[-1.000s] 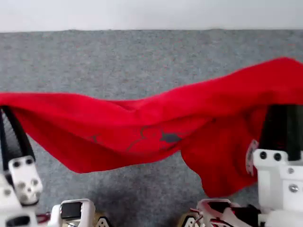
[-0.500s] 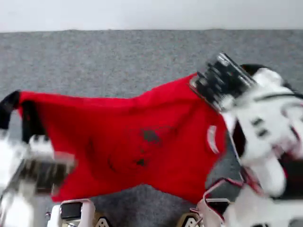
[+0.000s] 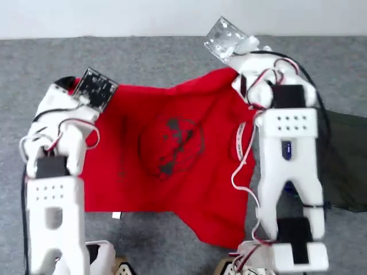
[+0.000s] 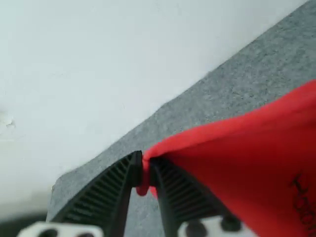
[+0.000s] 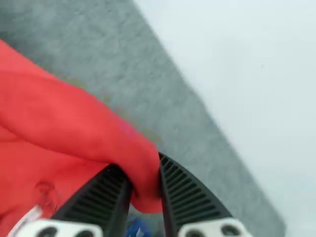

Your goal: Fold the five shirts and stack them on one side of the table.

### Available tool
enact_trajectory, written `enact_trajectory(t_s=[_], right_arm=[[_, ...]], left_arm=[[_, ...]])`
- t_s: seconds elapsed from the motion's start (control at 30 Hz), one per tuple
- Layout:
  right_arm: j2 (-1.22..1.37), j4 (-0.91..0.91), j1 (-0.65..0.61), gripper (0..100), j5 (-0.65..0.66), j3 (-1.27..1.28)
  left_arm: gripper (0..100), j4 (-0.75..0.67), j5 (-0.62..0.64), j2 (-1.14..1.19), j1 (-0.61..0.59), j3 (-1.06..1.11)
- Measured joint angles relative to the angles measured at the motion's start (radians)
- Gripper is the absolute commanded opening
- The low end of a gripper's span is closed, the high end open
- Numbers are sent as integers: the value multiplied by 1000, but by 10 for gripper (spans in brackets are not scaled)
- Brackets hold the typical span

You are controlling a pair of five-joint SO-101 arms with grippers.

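The shirt now is held up by its far edge over the table, print up. Its near hem reaches almost to the arm bases, with one corner hanging nearer on the right side. A second ago it hung in the air as a wide red band stretched across the view, and half a second ago it was swinging away from the bases.

Both arms, which then stood at the view's edges, now stretch forward, one along each side of the shirt. At the right edge, beside the right arm, a dark cloth lies on the table; it was hidden behind the raised shirt before.

Farther out, the left gripper is clamped on a pinch of red fabric at the shirt's far left corner. The right gripper is closed on a thicker fold at the far right corner. The far edge sags slightly between them.

Beyond that, grey table runs to the white wall.
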Motion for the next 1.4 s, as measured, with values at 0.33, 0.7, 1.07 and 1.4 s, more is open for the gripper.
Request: enact_trajectory(t_s=[0.33,0.7,1.07,1.4], right_arm=[[224,-433,2,10,138,0],[270,-351,-35,10,207,0],[241,161,-35,11,210,0],[149,595,-35,11,210,0]], left_arm=[[14,-166,2,479,2,-258],[13,17,-2,624,11,-404],[13,497,-106,595,15,-419],[13,838,-195,451,14,-419]])
